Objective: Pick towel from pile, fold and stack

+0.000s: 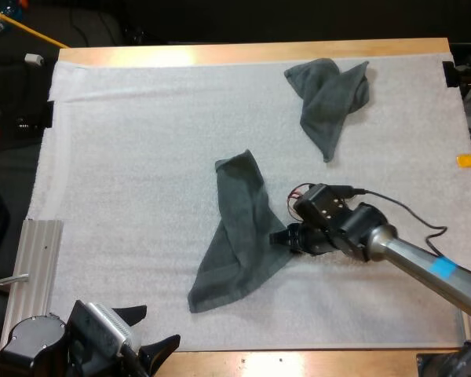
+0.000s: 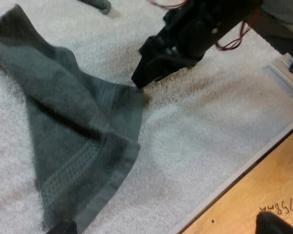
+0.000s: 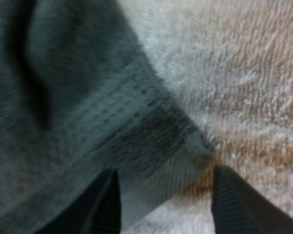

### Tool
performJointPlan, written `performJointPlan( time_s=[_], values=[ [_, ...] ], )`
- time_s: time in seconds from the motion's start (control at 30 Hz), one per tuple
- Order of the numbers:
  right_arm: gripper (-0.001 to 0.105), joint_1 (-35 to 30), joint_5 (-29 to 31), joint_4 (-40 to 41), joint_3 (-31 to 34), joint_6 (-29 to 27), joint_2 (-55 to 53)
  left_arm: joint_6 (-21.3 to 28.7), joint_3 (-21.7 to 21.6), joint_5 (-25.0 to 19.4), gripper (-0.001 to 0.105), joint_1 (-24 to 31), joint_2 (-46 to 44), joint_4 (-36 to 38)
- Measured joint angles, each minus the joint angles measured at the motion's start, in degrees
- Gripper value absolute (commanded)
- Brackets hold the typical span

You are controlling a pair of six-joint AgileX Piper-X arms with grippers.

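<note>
Counts: two towels, two grippers, two metal rails, one white mat (image 1: 141, 157) on a wooden table (image 1: 259, 53).

Nearest, at 7 o'clock in the high view, the left gripper (image 1: 162, 323) sat at the mat's near edge. Its two fingers were spread apart and held nothing.

One metal rail (image 1: 35, 259) lay at 8 o'clock along the mat's left side, well apart from both towels.

The near towel (image 1: 239, 228) lay mid-mat. It was dark grey-green and loosely folded over on itself: narrow at its far end, fanning wider toward 7 o'clock, with a ribbed hem band along the edge.

The right gripper (image 1: 281, 236) was at that towel's 3 o'clock corner. In the right wrist view its fingers (image 3: 105, 204) stood apart with the hemmed corner lying flat between them, so the gripper was open. One finger looked as if it was over the cloth, but contact was hard to judge. The left wrist view showed the fingertips right at that corner.

The far towel (image 1: 330, 94) sat at 1 o'clock near the mat's far edge. It was crumpled, with one point trailing toward the near side, and lay well apart from the near towel.
</note>
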Motion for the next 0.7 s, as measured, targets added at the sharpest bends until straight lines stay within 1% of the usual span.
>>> performJointPlan(
  time_s=[0.1, 0.37, 0.4, 0.47, 0.53, 0.6, 0.67, 0.7],
  values=[
    [0.041, 0.0, 0.0, -0.4, 0.0, 1.8, 2.6, 0.0, 0.0, 0.0, 0.069, 0.0, 0.0, 0.7],
    [0.039, -2.2, -0.1, -1.3, 0.2, 3.4, 5.1, 0.0, 0.0, 0.0, 0.069, 0.0, 0.0, 0.9],
    [0.037, -2.6, -0.1, -1.7, 0.2, 3.4, 5.1, 0.0, 0.0, 0.0, 0.069, 0.0, 0.0, 0.9],
    [0.029, -3.1, -0.4, -2.4, 0.2, 4.1, 5.1, 0.0, 0.0, 0.0, 0.069, 0.0, 0.0, 0.9],
    [0.018, -3.4, -1.2, -2.7, 0.2, 4.6, 5.1, 0.0, 0.0, 0.0, 0.069, 0.0, 0.0, 0.9],
    [0.013, -3.3, -2.3, -2.9, 0.2, 4.6, 5.1, 0.0, 0.0, 0.0, 0.069, 0.0, 0.0, 0.9],
    [0.015, -3.3, -2.8, -2.9, 0.2, 4.6, 5.1, 0.0, 0.0, 0.0, 0.069, 0.0, 0.0, 0.9],
    [0.02, -3.3, -2.8, -2.9, 0.2, 4.6, 5.1, 0.0, 0.0, 0.0, 0.069, 0.0, 0.0, 0.9]
  ],
)
